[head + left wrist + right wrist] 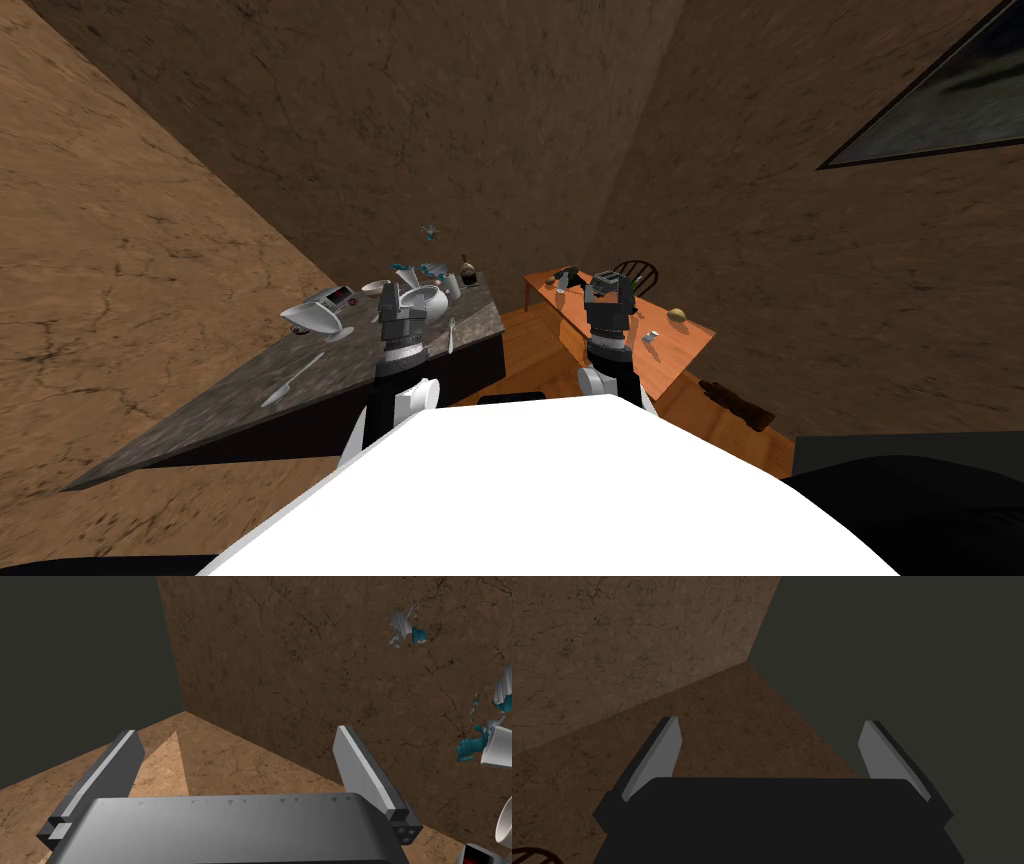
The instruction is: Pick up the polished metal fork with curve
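1. left hand [400, 292] [237, 743]: fingers spread wide, nothing between them. it is held above the stone surface [230, 400], close to a white bowl [428, 302].
2. right hand [607, 285] [769, 726]: fingers spread wide, empty. it is held above the orange surface [690, 350].
3. fork [452, 336]: lies flat on the stone surface near its right edge, just beside the left forearm, clear of both hands.
4. long utensil [292, 380]: lies flat on the same stone surface, well apart from the fork, on the far side of the left arm.
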Motion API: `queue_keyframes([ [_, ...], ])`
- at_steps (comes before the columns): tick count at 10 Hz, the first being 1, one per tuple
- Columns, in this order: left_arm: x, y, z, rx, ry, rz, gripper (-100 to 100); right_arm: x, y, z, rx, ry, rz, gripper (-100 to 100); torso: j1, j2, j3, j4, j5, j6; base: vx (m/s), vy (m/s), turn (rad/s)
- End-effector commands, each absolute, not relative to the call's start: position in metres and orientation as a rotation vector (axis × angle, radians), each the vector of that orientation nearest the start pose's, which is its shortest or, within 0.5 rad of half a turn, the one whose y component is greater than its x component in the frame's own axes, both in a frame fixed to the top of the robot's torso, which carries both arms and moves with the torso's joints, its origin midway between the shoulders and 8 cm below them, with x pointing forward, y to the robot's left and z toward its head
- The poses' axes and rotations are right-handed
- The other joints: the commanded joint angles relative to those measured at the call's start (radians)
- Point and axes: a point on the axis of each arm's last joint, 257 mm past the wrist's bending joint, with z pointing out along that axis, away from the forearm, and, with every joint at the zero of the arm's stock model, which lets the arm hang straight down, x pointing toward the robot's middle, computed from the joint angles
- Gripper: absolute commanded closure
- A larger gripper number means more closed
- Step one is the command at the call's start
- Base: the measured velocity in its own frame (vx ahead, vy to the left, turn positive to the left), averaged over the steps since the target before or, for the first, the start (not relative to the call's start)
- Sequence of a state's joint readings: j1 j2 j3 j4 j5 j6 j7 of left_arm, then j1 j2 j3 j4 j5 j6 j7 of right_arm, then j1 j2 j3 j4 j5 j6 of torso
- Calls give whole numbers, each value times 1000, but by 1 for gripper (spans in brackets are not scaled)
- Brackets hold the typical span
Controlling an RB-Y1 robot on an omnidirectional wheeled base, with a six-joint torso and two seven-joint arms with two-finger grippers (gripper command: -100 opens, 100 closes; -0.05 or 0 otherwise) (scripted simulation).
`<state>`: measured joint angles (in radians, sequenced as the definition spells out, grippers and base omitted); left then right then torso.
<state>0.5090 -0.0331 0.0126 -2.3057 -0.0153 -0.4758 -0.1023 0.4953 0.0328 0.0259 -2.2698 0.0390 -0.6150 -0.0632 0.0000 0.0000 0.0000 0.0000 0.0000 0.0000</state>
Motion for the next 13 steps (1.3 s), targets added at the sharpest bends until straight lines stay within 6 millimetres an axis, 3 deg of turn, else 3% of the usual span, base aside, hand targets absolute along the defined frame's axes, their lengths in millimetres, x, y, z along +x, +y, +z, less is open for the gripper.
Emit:
queue_keyframes([
  [1,343,278,25,-603,665,-1189,-100,327,-265,42,591,518,1388,0,0,0,0,0,0,0,1,0,-11],
  [4,345,265,14,-558,731,-1209,-100,327,-265,42,591,518,1388,0,0,0,0,0,0,0,-5,-2,-10],
  [7,347,244,-16,-513,839,-1250,-100,327,-265,42,591,518,1388,0,-1,1,1,0,0,0,-21,-14,-6],
  [8,347,244,-16,-506,847,-1250,-100,327,-265,42,591,518,1388,0,-1,2,1,0,0,0,-26,-18,1],
  [11,341,224,-62,-480,980,-1294,-100,327,-265,42,591,517,1388,0,-2,3,2,1,0,0,-41,-40,3],
  [12,341,224,-63,-475,988,-1294,-100,327,-265,42,591,517,1388,0,-3,3,2,1,-1,0,-43,-34,1],
  [13,337,219,-82,-471,1040,-1306,-100,327,-265,42,591,517,1388,0,-2,3,2,1,-1,0,-42,-38,-2],
])
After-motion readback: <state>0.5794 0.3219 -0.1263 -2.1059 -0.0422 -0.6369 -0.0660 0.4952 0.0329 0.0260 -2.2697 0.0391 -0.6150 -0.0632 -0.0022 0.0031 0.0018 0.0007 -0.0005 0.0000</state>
